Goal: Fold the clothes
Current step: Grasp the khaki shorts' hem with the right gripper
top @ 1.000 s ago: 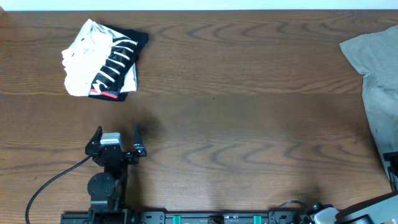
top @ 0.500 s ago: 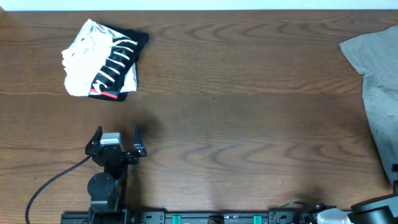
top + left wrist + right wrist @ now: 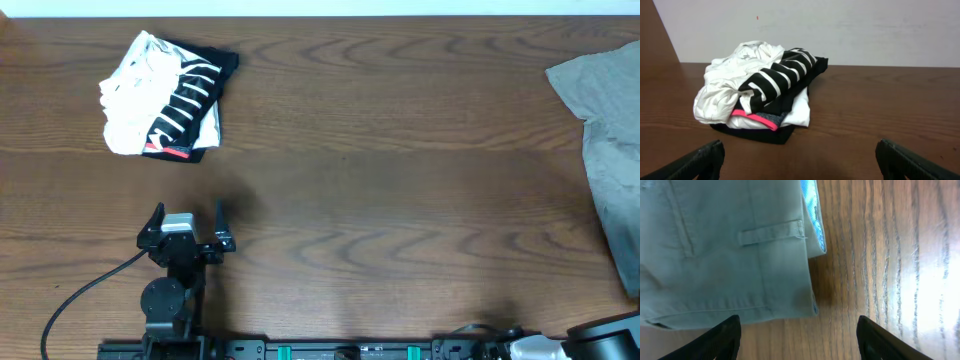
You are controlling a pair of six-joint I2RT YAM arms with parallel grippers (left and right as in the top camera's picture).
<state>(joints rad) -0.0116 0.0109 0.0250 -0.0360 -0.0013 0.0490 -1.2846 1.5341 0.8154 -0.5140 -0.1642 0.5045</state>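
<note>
The khaki grey-green shorts (image 3: 606,140) lie spread at the table's far right edge, partly out of frame. The right wrist view shows their waistband end (image 3: 725,255) with a belt loop and pale blue lining. My right gripper (image 3: 800,342) is open above the wood just past the shorts' edge, holding nothing; only a bit of the right arm (image 3: 600,342) shows overhead. My left gripper (image 3: 187,222) is open and empty at the front left, facing the striped garment. In the left wrist view, its fingertips (image 3: 800,160) sit wide apart.
A folded black-and-white striped garment (image 3: 165,95) with a red mark lies at the back left; it also shows in the left wrist view (image 3: 762,90). A black cable (image 3: 80,290) runs from the left arm. Bare wooden tabletop (image 3: 400,200) lies between.
The right arm has drawn back toward the front right corner and its gripper has left the overhead view. The left arm and both garments have not moved.
</note>
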